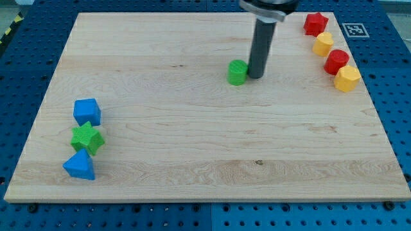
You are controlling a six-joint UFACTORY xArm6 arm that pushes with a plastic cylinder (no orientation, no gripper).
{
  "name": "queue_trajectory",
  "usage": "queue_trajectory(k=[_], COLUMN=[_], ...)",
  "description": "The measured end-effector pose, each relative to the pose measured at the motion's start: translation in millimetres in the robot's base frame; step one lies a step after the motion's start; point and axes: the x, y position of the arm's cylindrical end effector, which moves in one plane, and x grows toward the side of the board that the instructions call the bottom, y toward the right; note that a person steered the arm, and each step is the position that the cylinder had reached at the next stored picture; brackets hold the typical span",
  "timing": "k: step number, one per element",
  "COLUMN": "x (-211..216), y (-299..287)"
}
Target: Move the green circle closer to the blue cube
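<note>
The green circle (pixel 237 72) stands on the wooden board (pixel 192 141) a little above and right of its middle. My tip (pixel 255 76) rests on the board just to the right of the green circle, touching or nearly touching it. The blue cube (pixel 87 111) sits far off at the view's left, at the top of a small column of blocks.
A green star (pixel 87 138) sits just below the blue cube and a blue triangle (pixel 79 165) below that. At the view's top right are a red star (pixel 315 24), a yellow block (pixel 323 44), a red block (pixel 336 61) and a yellow block (pixel 347 79).
</note>
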Motion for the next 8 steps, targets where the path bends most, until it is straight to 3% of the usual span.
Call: queue_trajectory(k=[5,8], x=[0,40], y=[-180,-166])
